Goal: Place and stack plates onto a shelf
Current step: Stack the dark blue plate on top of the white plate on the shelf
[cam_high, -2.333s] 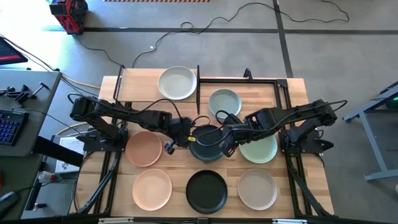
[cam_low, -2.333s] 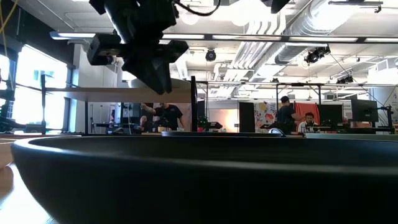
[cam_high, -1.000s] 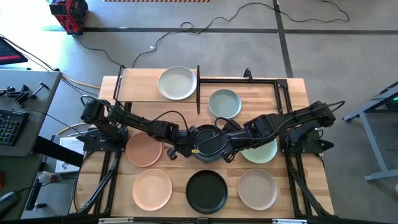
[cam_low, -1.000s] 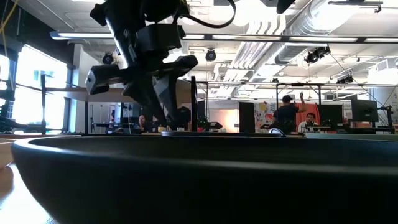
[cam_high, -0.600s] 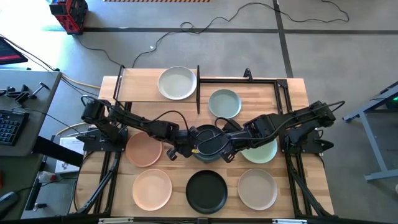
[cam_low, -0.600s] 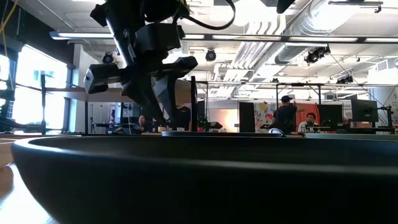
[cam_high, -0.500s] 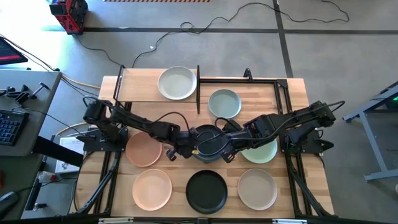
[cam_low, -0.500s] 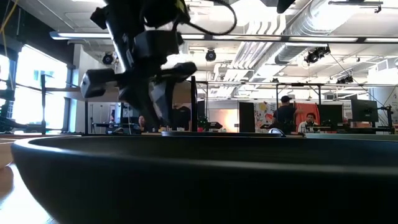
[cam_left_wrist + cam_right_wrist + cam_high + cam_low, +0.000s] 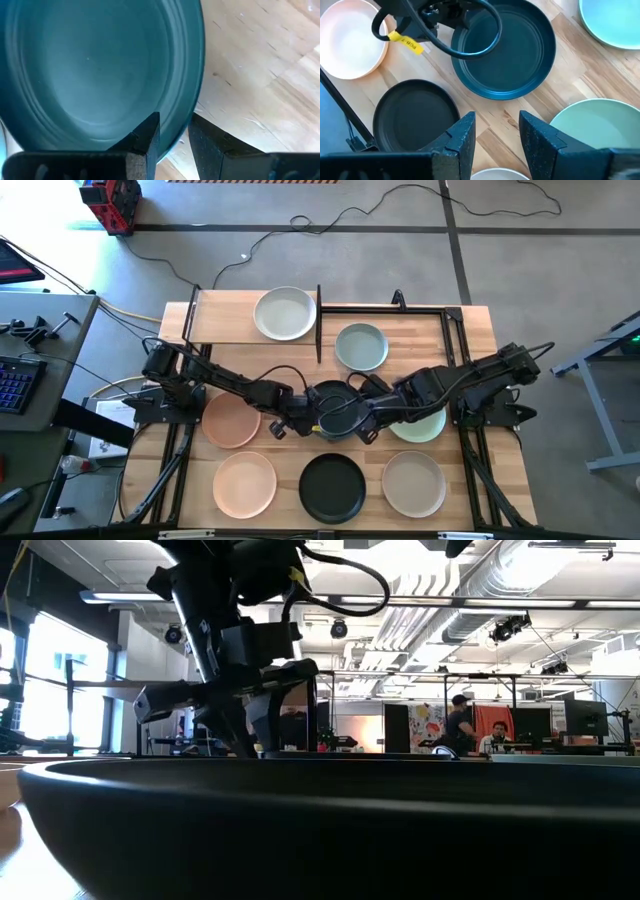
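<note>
A dark teal plate lies flat on the wooden tabletop at the middle. My left gripper is open at the plate's left rim, with one finger over the inside and one outside. My right gripper hangs open well above the table by the plate's near right side, with nothing between its fingers. The shelf stands at the far left and bears a white plate. In the low view my left gripper dips behind the black plate's rim. My left gripper stands astride the teal plate's left rim, one finger inside and one outside, slanting down from the table's left. The plate lies flat on the table. Whether either finger touches the rim, I cannot tell.
Around the teal plate lie a pale blue-grey plate, a peach-pink plate, a paler peach one, a black one, a beige one and a pale green one partly under my right arm. The shelf's left half is bare.
My left gripper has sunk toward the teal plate's left rim, its fingers going down behind the black plate's edge in the low view. The plates have kept their places.
</note>
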